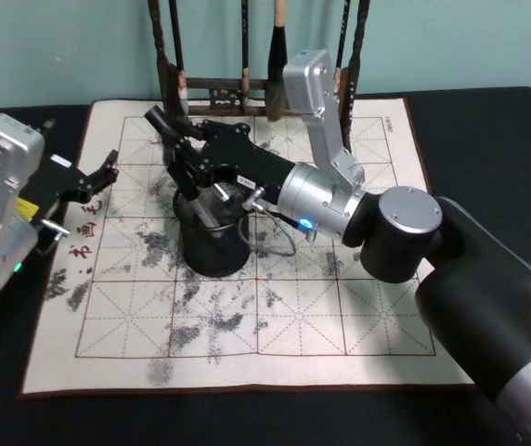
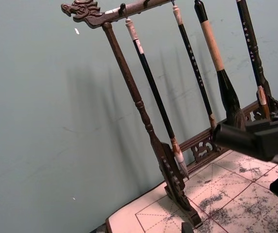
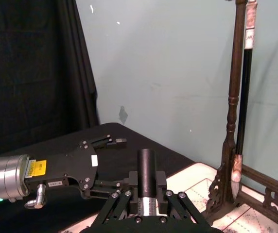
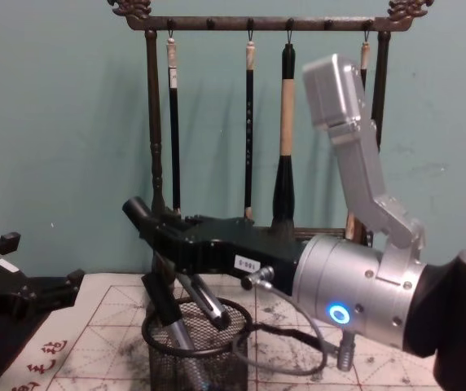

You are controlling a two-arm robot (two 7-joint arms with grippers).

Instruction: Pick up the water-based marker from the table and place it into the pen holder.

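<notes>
One marker (image 4: 153, 269), black and tilted, is pinched by the right gripper (image 1: 184, 158), its lower end inside the pen holder (image 4: 196, 356) on the mat's left half. The left gripper (image 1: 98, 175) hangs spread open over the mat's left edge on the table (image 1: 488, 130).

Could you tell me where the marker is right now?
The marker is gripped by the right tool, tilted, its lower end inside the pen holder mid-mat, before the brush rack.

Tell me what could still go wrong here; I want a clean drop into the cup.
The marker sits slanted in the right gripper, tip inside the pen holder, so on release it may tip against the rim or rock the holder. Withdrawing, the gripper could brush the brush rack behind it.
</notes>
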